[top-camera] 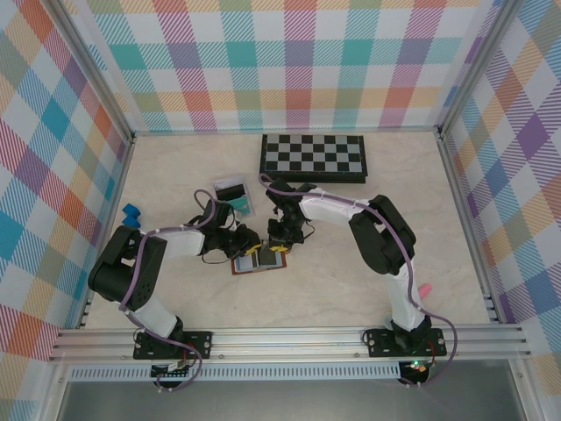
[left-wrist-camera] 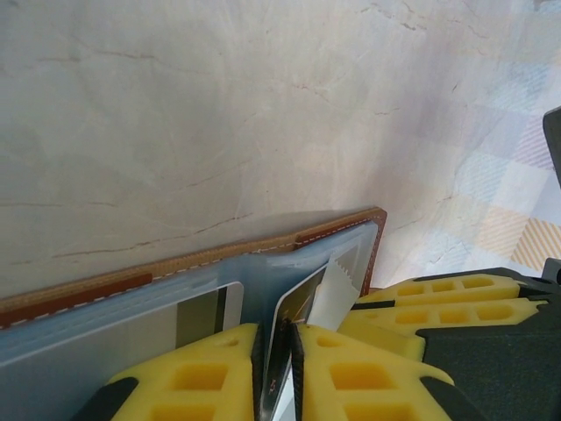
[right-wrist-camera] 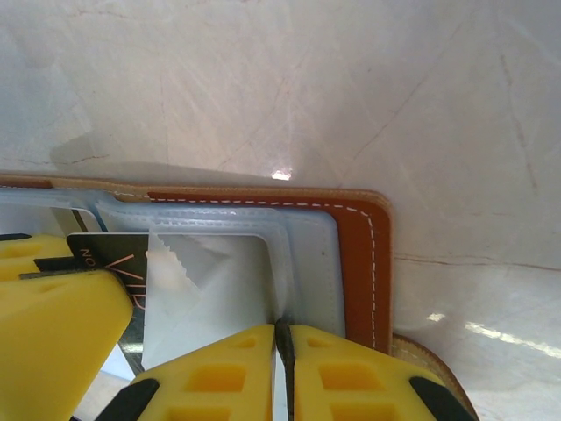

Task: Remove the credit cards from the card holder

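The card holder (top-camera: pixel 259 262) lies open on the table (top-camera: pixel 368 289), nearer the arms than the chessboard (top-camera: pixel 313 158), with both arms meeting over it. The left gripper (left-wrist-camera: pixel 276 331) is closing on the edge of a dark card (left-wrist-camera: pixel 296 300), which sits partly in a clear pocket of the blue-grey lining. Just beside it, the right gripper (right-wrist-camera: pixel 282 326) has its fingers pressed together on the edge of the holder's inner pocket, near the brown stitched corner.
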{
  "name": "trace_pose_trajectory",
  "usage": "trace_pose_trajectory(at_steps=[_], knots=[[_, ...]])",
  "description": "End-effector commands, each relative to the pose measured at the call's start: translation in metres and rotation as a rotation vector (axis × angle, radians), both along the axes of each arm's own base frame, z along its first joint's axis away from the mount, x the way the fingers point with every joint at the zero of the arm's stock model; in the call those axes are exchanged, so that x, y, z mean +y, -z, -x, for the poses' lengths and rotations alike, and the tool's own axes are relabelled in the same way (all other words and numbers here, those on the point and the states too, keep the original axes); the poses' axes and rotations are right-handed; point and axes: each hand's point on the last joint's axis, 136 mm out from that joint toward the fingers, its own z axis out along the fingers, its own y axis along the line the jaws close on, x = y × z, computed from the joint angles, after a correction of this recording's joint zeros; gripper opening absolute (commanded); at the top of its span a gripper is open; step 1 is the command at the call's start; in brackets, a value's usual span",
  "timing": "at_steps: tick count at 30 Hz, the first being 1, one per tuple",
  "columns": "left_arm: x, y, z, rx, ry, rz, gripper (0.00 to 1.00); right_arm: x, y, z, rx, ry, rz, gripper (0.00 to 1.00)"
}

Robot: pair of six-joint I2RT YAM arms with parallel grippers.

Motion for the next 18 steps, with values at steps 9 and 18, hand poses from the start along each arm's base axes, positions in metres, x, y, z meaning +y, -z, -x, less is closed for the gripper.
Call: trace_pose_trajectory(at_steps=[9, 18], knots=[[0.027, -0.003, 0.009, -0.027, 0.017, -0.127, 0.09, -0.018, 0.023, 0.013, 0.043, -0.017, 0.083, 0.13], [0.036, -0.006, 0.015, -0.028, 0.005, -0.162, 0.03, -0.017, 0.021, 0.013, 0.035, -0.001, 0.061, 0.12]])
